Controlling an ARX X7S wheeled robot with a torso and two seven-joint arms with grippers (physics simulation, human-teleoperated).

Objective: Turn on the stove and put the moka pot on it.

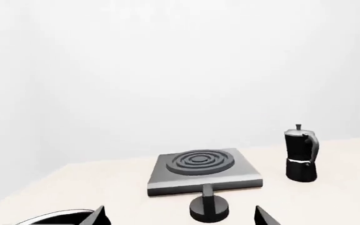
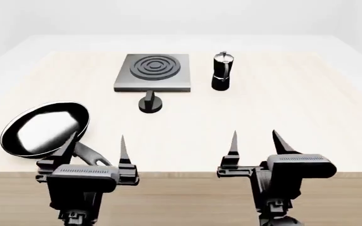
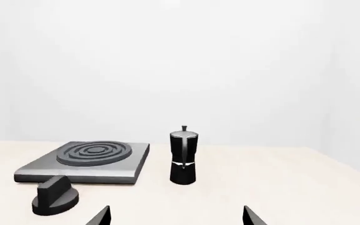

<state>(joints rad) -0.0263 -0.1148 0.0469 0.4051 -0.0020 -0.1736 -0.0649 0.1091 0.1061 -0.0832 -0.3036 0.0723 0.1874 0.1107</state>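
The stove (image 2: pixel 152 73) is a flat grey square plate with ring burner at the table's far middle; it also shows in the left wrist view (image 1: pixel 202 169) and right wrist view (image 3: pixel 86 161). Its round black knob (image 2: pixel 150 103) stands apart in front of it (image 1: pixel 209 206) (image 3: pixel 55 196). The black moka pot (image 2: pixel 222 71) stands upright to the right of the stove (image 1: pixel 301 154) (image 3: pixel 183 156). My left gripper (image 2: pixel 94 148) and right gripper (image 2: pixel 255 141) are open and empty near the table's front edge, well short of all three.
A round black frying pan (image 2: pixel 45 128) lies at the front left, just beyond my left gripper; its rim shows in the left wrist view (image 1: pixel 55 218). The light wooden table (image 2: pixel 307 113) has its front edge under my grippers. White walls surround it.
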